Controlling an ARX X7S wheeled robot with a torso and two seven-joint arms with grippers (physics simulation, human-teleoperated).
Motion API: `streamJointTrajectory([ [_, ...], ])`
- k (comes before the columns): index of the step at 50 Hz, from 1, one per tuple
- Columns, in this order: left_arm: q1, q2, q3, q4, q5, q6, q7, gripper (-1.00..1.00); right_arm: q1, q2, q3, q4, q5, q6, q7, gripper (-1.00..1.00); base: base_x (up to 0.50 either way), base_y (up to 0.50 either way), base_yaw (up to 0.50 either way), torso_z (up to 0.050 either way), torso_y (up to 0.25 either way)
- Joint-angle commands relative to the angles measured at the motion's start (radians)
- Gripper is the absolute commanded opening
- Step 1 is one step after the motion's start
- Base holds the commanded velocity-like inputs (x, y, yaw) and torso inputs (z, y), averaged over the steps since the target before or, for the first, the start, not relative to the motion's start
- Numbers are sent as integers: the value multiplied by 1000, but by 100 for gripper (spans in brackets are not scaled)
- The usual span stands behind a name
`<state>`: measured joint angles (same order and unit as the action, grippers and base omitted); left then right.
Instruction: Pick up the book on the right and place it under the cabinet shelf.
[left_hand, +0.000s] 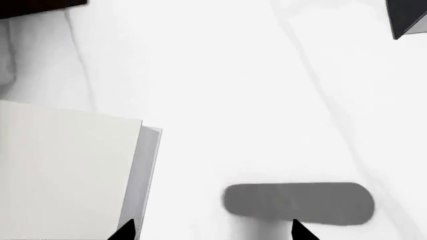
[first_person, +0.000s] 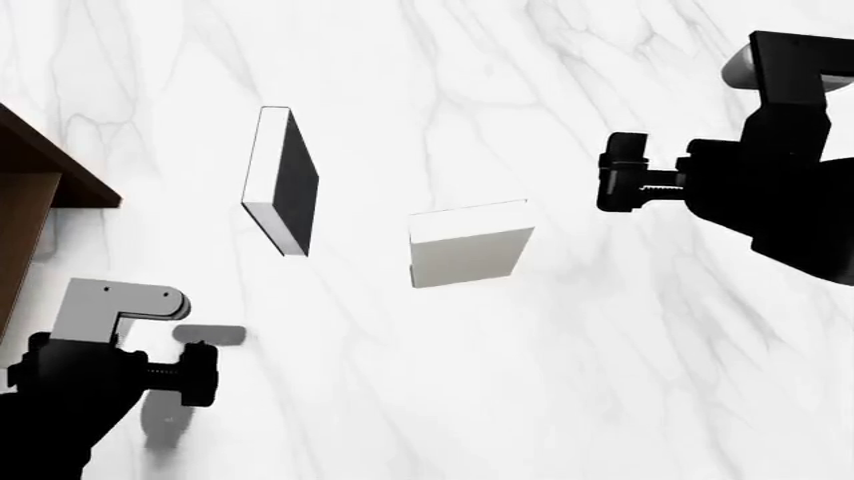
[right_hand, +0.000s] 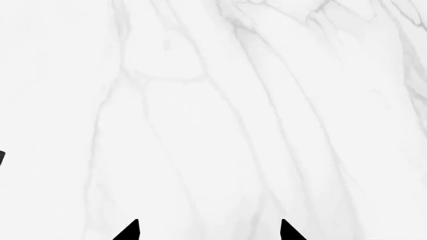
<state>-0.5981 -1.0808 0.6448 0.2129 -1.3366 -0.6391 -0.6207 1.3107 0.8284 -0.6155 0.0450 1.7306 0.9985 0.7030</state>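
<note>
Meanwhile, the right claw (first_person: 603, 185) hovered above the white marble bench (first_person: 641, 350) with its two tips spread apart, pinching nothing; only bare marble lay beneath it. The plain light-grey book (first_person: 467, 243) stood on edge on the bench, near that claw, toward the robot's left and slightly nearer the robot. Beyond it stood the white book with a black face (first_person: 283, 182), on edge. The left claw (first_person: 207, 372) hung low, likewise spread and empty. The dark brown cabinet shelf (first_person: 34, 190) was farther forward and leftward of it.
</note>
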Motion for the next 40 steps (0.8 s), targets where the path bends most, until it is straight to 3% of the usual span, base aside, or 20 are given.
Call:
streamJointTrajectory([
  [1,-6,0,-1,-23,49,-12,-15,100,-3,3,0,0,-1,-4,-4,100,0,0,0,0,0],
  [40,-20,29,6,-151,106,6,37,100,3,-2,-8,1,0,-7,0,100,0,0,0,-2,-6],
])
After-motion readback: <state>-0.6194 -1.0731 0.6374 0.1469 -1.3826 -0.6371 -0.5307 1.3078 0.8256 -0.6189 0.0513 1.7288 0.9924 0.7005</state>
